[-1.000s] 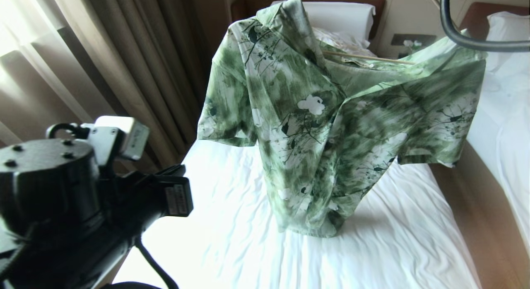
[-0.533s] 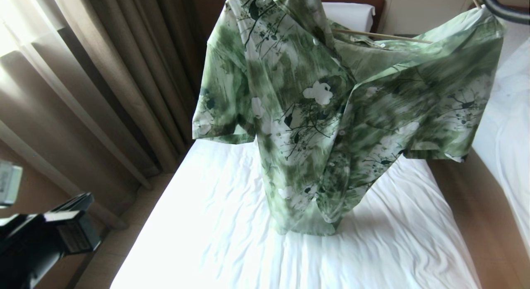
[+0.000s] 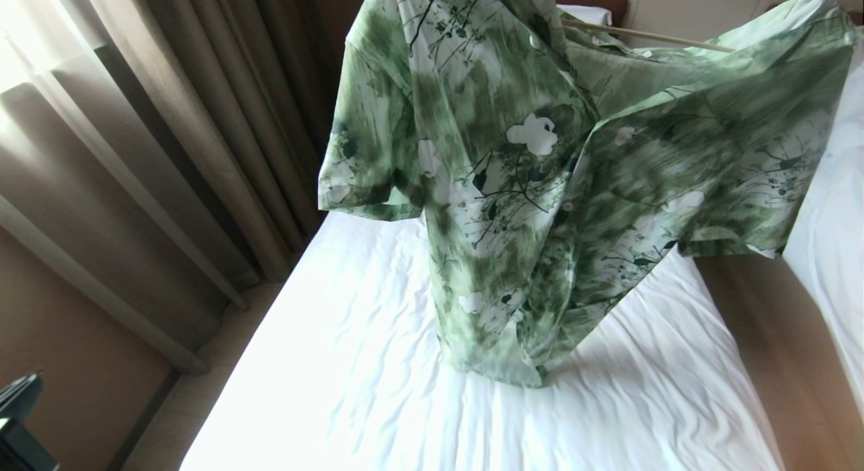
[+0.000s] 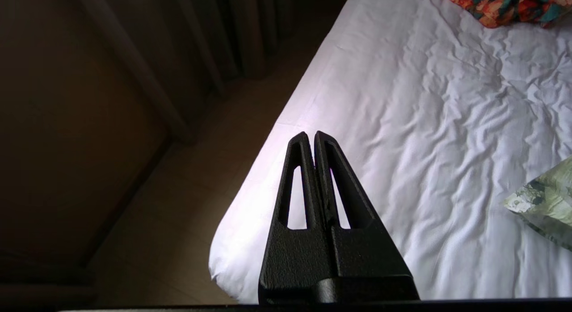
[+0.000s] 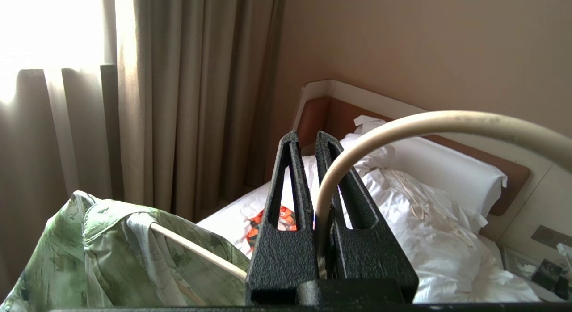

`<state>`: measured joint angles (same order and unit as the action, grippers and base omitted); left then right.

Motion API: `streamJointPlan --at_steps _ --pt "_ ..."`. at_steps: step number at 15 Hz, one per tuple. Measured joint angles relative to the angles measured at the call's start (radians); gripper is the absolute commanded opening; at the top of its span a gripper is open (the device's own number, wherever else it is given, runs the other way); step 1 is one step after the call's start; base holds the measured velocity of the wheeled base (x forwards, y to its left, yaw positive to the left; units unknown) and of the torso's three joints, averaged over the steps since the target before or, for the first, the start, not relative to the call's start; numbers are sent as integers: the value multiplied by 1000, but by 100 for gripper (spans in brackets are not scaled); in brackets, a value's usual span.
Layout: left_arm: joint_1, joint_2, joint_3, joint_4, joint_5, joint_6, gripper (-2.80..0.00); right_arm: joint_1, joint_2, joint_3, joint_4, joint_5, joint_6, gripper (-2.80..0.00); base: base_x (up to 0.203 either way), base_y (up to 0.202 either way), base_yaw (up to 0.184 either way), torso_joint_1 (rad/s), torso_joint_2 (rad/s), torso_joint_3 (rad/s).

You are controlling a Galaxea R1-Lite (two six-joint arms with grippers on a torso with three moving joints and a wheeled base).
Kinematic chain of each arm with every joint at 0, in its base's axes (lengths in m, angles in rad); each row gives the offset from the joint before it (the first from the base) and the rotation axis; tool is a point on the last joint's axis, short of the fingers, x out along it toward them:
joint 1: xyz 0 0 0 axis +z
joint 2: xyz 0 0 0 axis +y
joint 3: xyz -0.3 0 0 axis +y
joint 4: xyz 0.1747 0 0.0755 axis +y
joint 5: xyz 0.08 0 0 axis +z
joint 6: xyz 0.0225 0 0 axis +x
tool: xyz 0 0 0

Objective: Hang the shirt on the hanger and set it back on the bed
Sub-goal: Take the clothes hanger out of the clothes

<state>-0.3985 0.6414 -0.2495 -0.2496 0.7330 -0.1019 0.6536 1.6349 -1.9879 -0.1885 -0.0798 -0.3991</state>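
Holding the shirt [image 3: 540, 181] up over the bed [image 3: 337, 390] looks like the step in hand, the garment already draped over the hanger [image 5: 196, 251].

At the far left, by the bed's left edge near its foot: left gripper [image 4: 311, 137], off the work, jaws pressed together on nothing, pointing down at the sheet's edge and the floor beside it. Best left parked there, clear of the cloth. Only a dark sliver of that arm showing in the head view's lower left corner.

Across the middle, above the sheet: shirt hanging full length, hem just brushing or resting on the bed about midway between the side edges, left sleeve hanging free toward the curtains [image 3: 202, 120], right sleeve stretched out toward the right edge. For a tidy result, probably worth bringing the hem down first and walking the collar away from it, so the body spreads instead of bunching. Slow descent advisable; hanger could slip out of a shoulder if tilted.

At the upper right, high over the bed: right gripper [image 5: 308, 140], jaws clamped on the hanger's curved hook, wrist roughly level and facing the headboard [image 5: 321, 115] and pillow [image 5: 442, 173]. Smaller orange patterned garment [image 5: 270, 222] lying farther up the sheet; better not to cover it.
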Motion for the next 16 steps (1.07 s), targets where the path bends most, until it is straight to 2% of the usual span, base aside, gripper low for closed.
streamJointPlan --at_steps 16 --pt "29 -71 7 11 0 0 -280 -9 -18 0 11 -5 -8 -280 0 0 0 0 0 0"
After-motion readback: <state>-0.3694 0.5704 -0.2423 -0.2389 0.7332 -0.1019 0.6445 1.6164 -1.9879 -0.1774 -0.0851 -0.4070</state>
